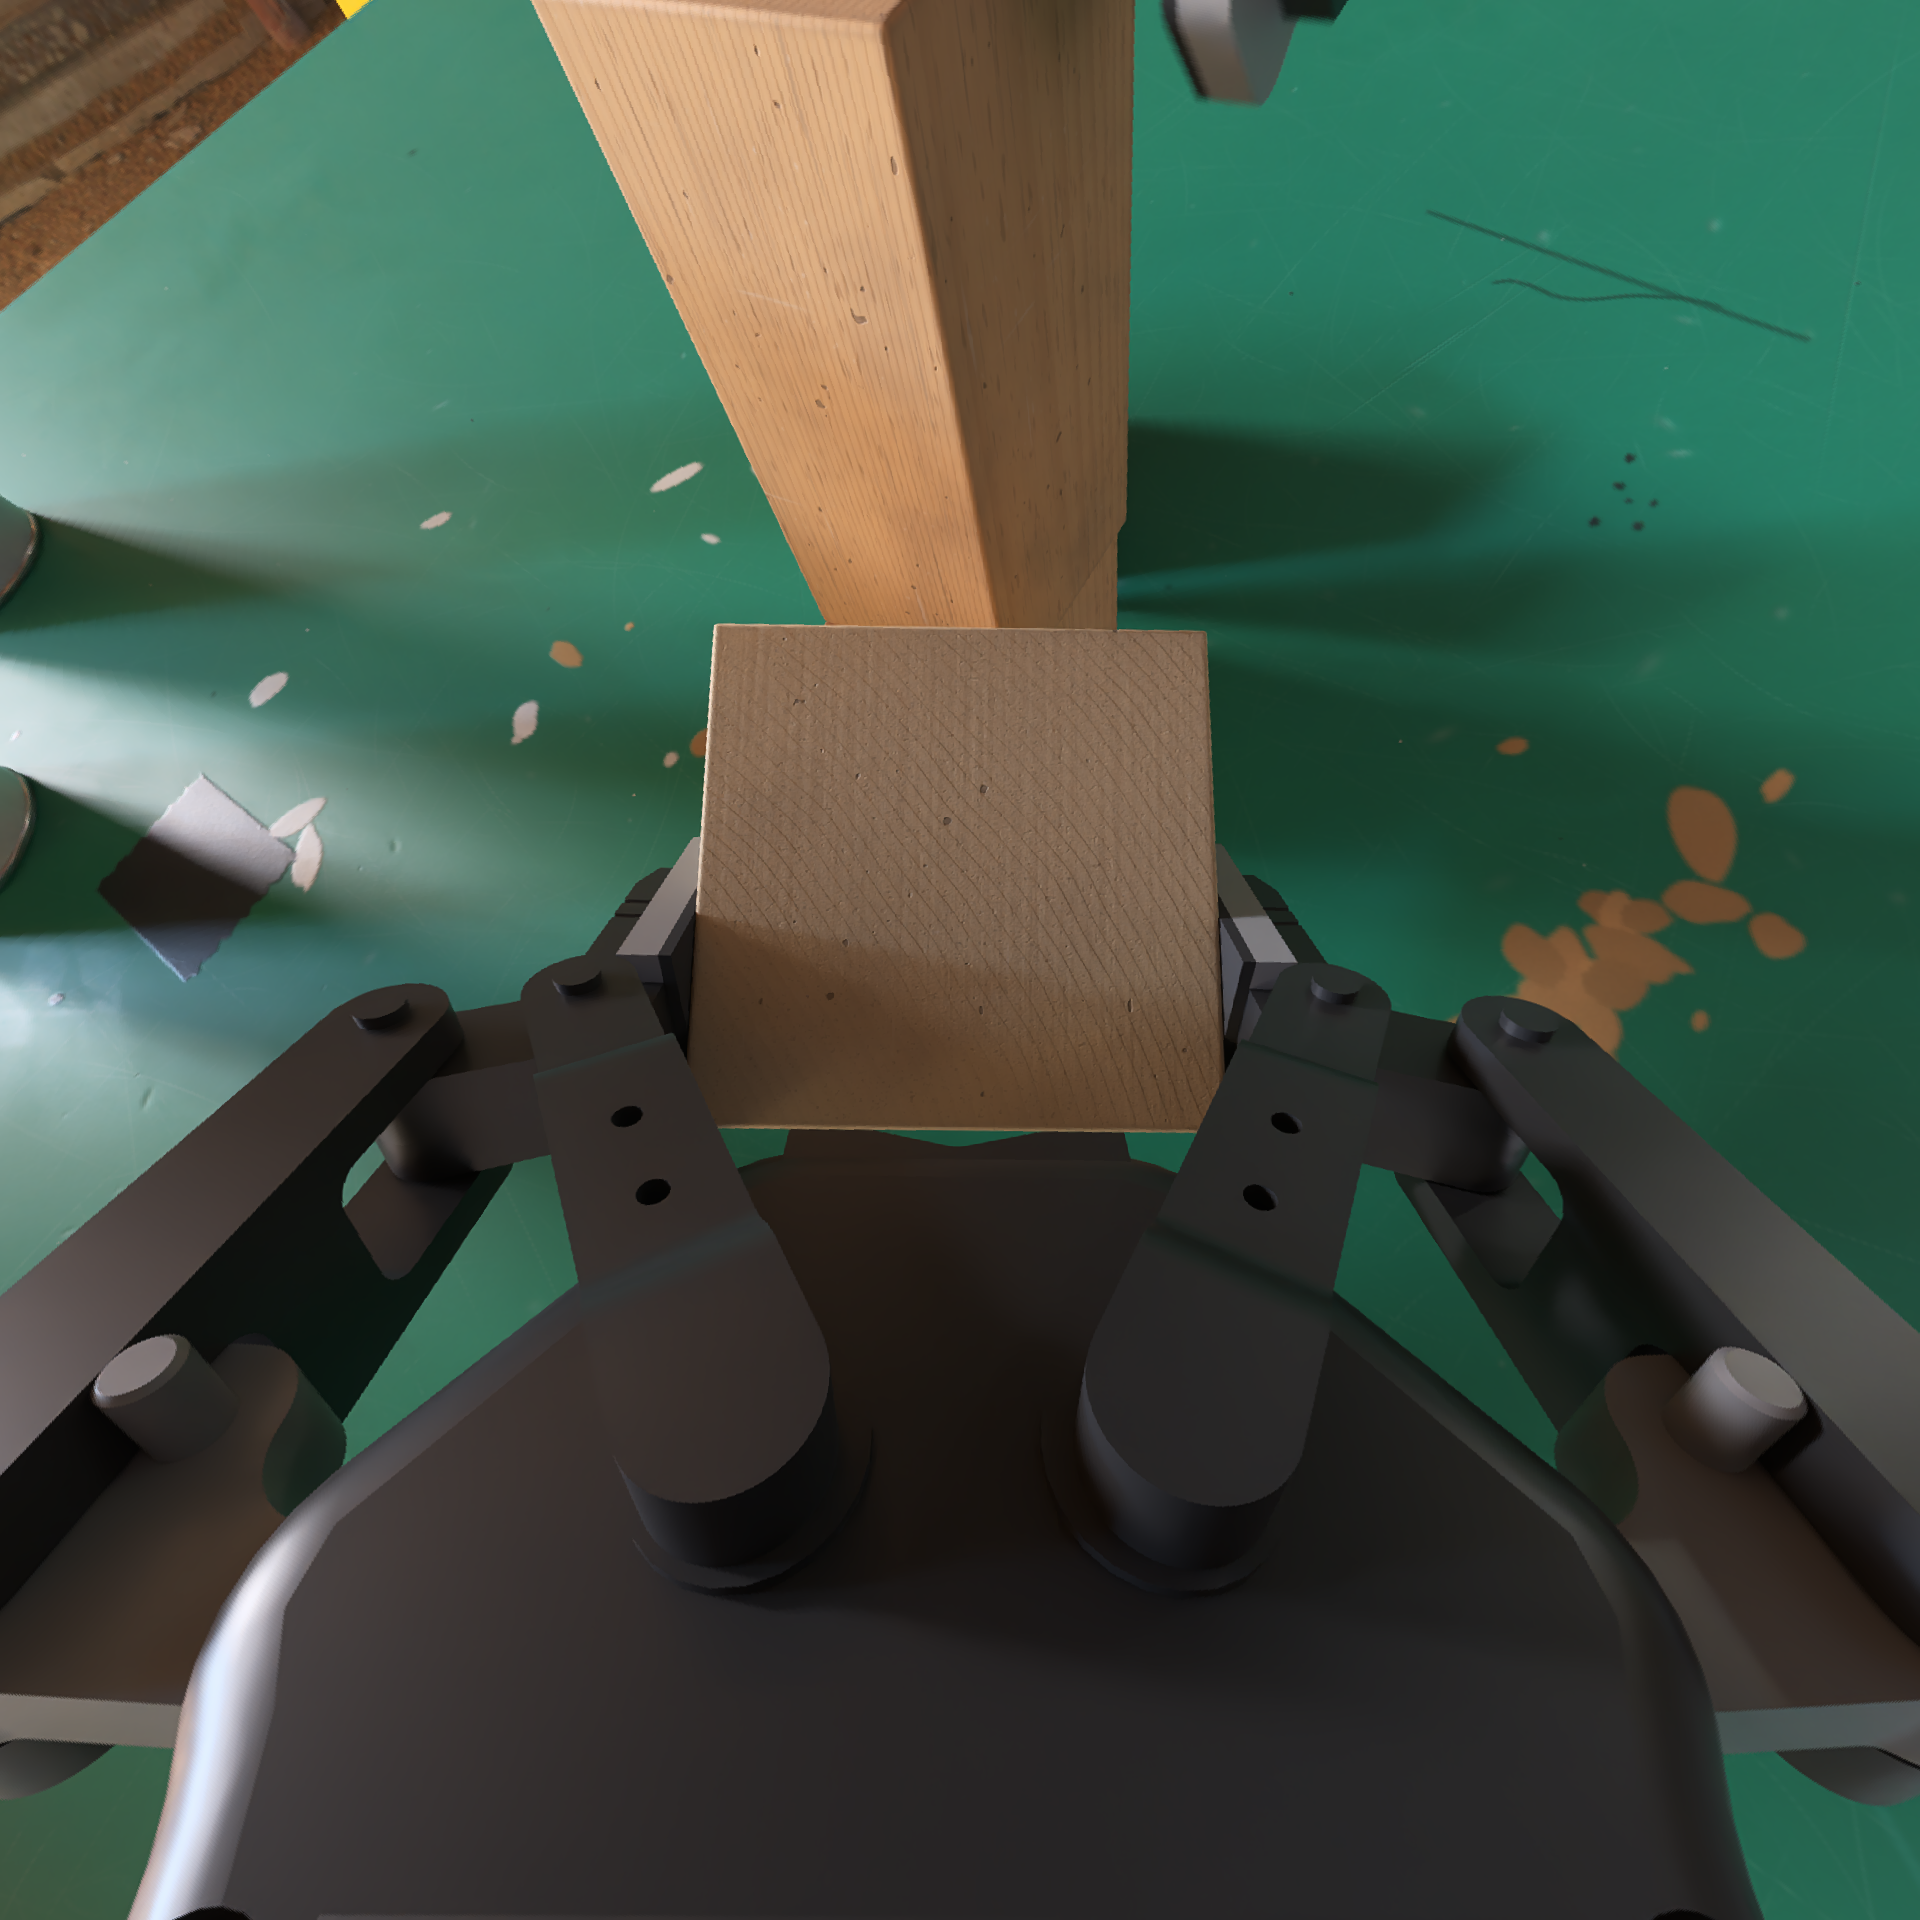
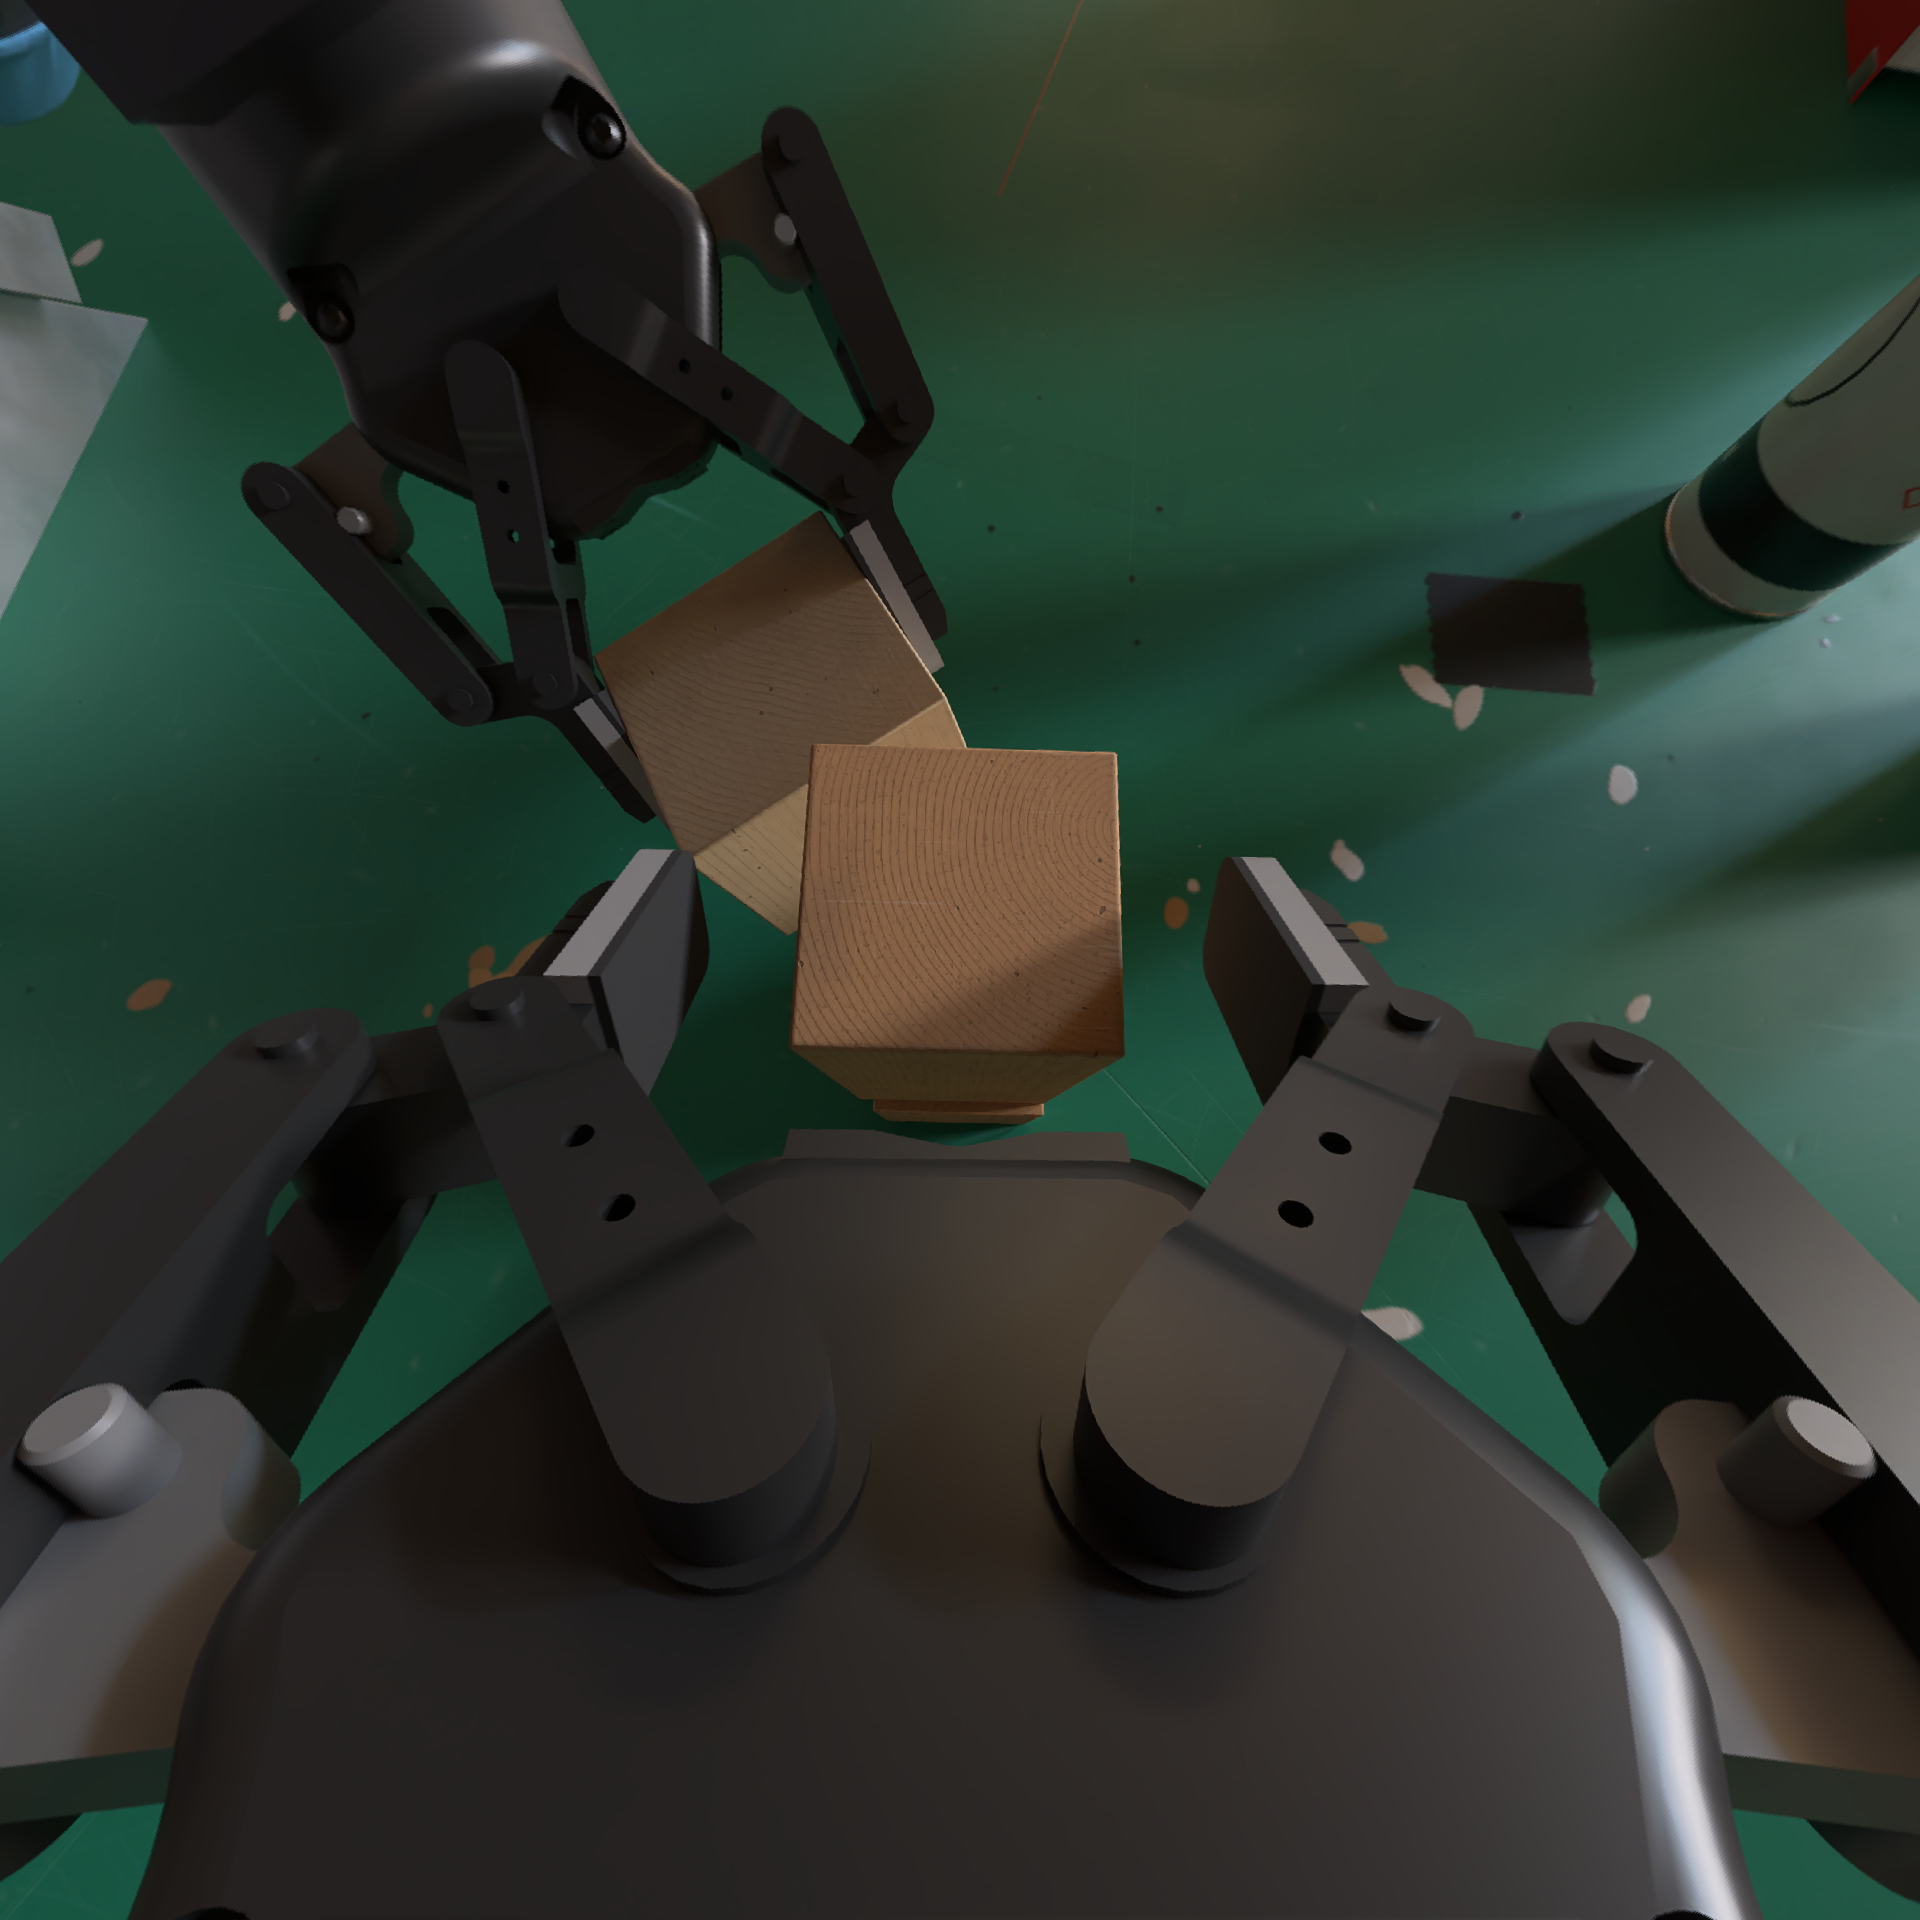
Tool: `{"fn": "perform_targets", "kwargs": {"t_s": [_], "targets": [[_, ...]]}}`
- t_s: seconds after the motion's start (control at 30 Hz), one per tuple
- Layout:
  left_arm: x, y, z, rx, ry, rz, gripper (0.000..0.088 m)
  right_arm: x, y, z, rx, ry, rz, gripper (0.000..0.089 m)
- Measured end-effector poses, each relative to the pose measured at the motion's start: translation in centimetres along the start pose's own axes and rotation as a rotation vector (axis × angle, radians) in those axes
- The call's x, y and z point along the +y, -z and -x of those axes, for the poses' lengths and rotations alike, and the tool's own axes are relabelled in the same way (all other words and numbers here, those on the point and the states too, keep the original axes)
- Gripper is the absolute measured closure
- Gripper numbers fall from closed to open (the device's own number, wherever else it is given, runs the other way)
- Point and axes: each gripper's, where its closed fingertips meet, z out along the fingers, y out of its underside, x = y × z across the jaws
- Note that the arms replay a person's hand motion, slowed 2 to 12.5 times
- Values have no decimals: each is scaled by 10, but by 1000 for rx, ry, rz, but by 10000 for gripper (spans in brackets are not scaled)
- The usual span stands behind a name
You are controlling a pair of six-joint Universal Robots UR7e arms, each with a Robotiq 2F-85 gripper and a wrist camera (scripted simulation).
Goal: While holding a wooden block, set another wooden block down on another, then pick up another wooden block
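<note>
My left gripper [image 1: 956, 904] is shut on a wooden block [image 1: 956, 883], its pads pressed on two opposite sides, well above the green table [image 1: 1455, 623]. Right behind it stands a tall stack of wooden blocks [image 1: 842, 312]. In the right wrist view the stack's top block [image 2: 956, 935] rests on a slightly offset lower block [image 2: 956, 1112]. My right gripper [image 2: 951, 883] is open, its fingers [image 2: 623, 935] astride the top block with gaps on both sides. The left gripper [image 2: 758, 670] and its held block [image 2: 748, 686] show just beyond the stack, close to touching it.
A white and dark can [image 2: 1808, 468] stands at the right, with a dark square patch [image 2: 1507, 634] near it. A grey sheet [image 2: 52, 395] lies at the left. A grey paper scrap [image 1: 197, 873] and the bases of standing cans show left; the table edge [image 1: 156, 197] is far left.
</note>
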Motion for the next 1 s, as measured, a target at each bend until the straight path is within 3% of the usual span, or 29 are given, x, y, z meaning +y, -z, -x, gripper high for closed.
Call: {"fn": "perform_targets", "kwargs": {"t_s": [0.27, 0.43, 0.73, 1.0], "targets": [[6, -3, 1, -4, 0, 21, 191, 1, 24, -5, 60, 7, -117, 39], [11, -6, 0, 3, 1, 38, 191, 26, 34, -14, 84, -40, -163, 39], [18, -9, -1, 8, 5, 60, 191, 95, 15, -39, 108, -239, -38, 39], [17, -9, -1, 9, 3, 60, 191, 110, -6, -36, 70, -349, 70, 39]]}}
